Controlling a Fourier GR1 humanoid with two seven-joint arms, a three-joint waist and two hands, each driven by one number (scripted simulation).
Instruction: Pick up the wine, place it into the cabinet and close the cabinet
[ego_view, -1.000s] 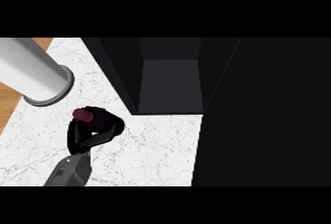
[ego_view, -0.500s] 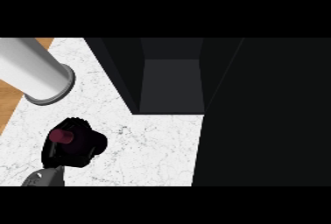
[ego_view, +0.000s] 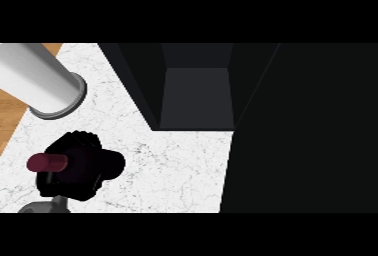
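The left hand (ego_view: 85, 170) curls round the wine (ego_view: 47, 162) over the marble counter (ego_view: 173, 172) at the lower left, apart from the open cabinet (ego_view: 196, 97). The bottle's dark red top shows, poking out at the hand's left side. The black fingers hide only part of the dark body and any label, and the forearm is cut off at the lower edge.
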